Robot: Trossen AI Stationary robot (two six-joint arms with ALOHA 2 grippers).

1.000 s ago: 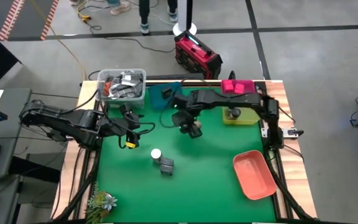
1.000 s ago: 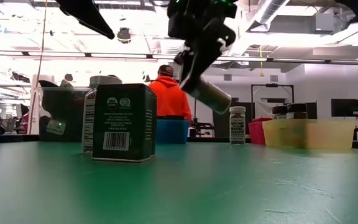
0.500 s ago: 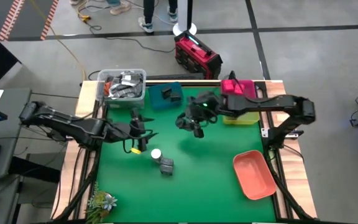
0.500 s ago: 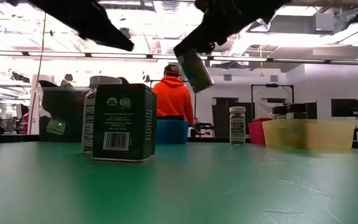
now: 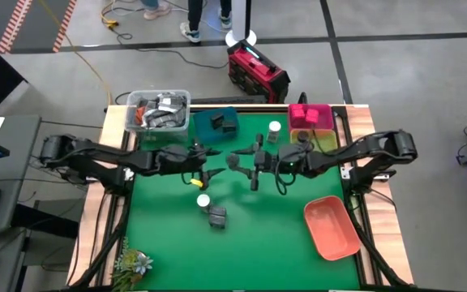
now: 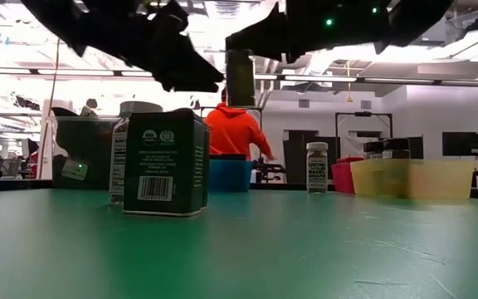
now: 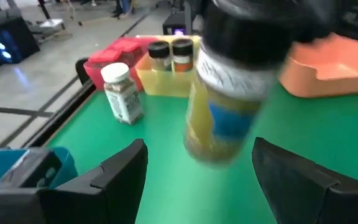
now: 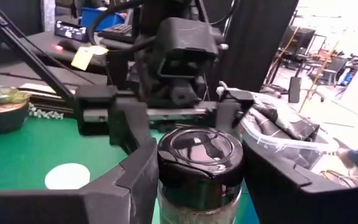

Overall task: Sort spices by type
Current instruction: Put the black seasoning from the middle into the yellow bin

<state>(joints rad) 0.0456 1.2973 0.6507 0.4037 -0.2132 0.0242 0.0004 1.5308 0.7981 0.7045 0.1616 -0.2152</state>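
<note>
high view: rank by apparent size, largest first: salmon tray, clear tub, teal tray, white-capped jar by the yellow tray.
1. Salmon tray.
2. Clear tub, close to the salmon tray, so that order is unsure.
3. Teal tray, partly filled by a dark tin.
4. White-capped jar, smallest by far.

jar lid (image 8: 199, 152): glossy black plastic | table mat (image 5: 282, 235): smooth green, slightly shiny
</note>
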